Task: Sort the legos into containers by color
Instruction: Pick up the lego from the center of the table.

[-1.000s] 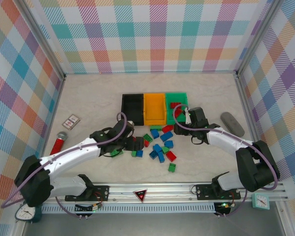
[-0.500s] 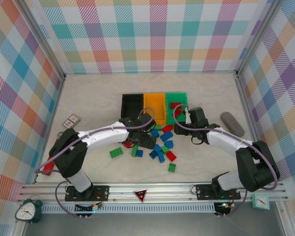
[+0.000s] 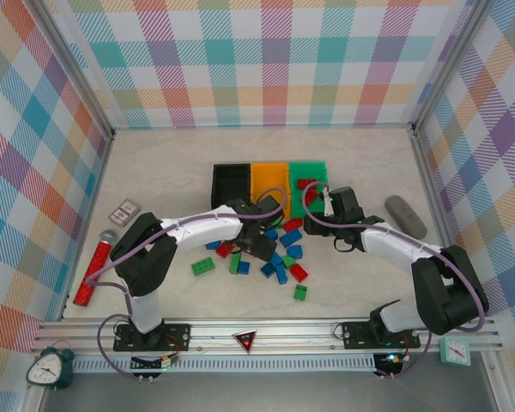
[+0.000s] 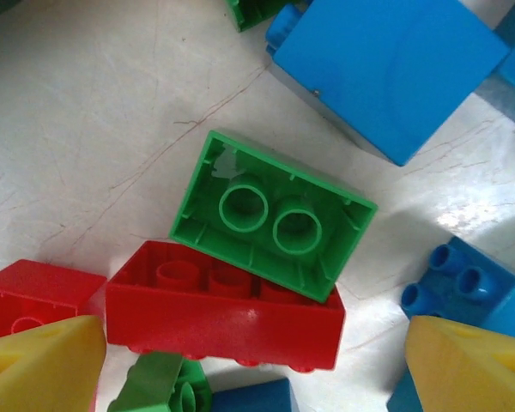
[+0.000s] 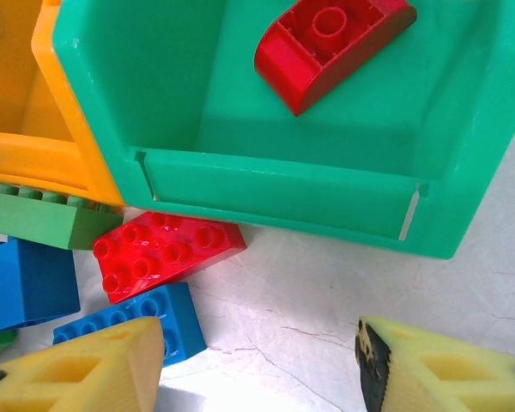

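Left tool (image 4: 257, 365) stood open above an overturned green lego (image 4: 273, 215) touching a red lego (image 4: 223, 313), mid-bench (image 4: 86, 129). Right tool (image 5: 257, 369) stood open and empty, just before the green container (image 5: 283, 184), which held a curved red lego (image 5: 330, 47).

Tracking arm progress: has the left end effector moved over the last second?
Yes. The left end effector moved right, from near the black bin to near the orange bin.
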`<state>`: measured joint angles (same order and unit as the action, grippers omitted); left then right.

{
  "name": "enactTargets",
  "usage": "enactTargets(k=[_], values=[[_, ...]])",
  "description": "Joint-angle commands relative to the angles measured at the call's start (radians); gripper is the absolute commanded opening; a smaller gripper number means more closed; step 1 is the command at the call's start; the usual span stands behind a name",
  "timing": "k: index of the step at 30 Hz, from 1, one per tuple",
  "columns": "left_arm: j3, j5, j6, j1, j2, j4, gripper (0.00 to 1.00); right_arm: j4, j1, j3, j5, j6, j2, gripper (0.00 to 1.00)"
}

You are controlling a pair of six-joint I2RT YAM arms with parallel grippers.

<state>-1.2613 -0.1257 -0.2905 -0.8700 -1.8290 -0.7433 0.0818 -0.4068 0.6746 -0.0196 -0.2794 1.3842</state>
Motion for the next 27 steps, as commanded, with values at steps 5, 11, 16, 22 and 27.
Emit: enactTargets(k=[5, 11, 16, 22, 27], values=[[-0.035, 0.004, 0.033, -0.005, -0.037, -0.039, 0.85, -0.025, -0.006, -0.003, -0.007, -0.010, 0.012, 0.62], [-0.018, 0.005, 0.015, -0.002, -0.053, -0.029, 0.78, -0.022, -0.004, -0.004, -0.002, -0.009, 0.009, 0.62], [-0.010, -0.012, 0.014, -0.002, -0.044, -0.030, 0.73, -0.022, -0.004, -0.004, 0.000, -0.009, 0.007, 0.62], [-0.005, -0.035, 0.008, -0.002, 0.000, -0.031, 0.68, -0.022, -0.005, -0.007, 0.006, -0.010, 0.002, 0.62], [-0.016, -0.031, -0.002, -0.003, 0.077, -0.033, 0.65, -0.028, -0.004, -0.011, 0.003, -0.019, -0.005, 0.62]])
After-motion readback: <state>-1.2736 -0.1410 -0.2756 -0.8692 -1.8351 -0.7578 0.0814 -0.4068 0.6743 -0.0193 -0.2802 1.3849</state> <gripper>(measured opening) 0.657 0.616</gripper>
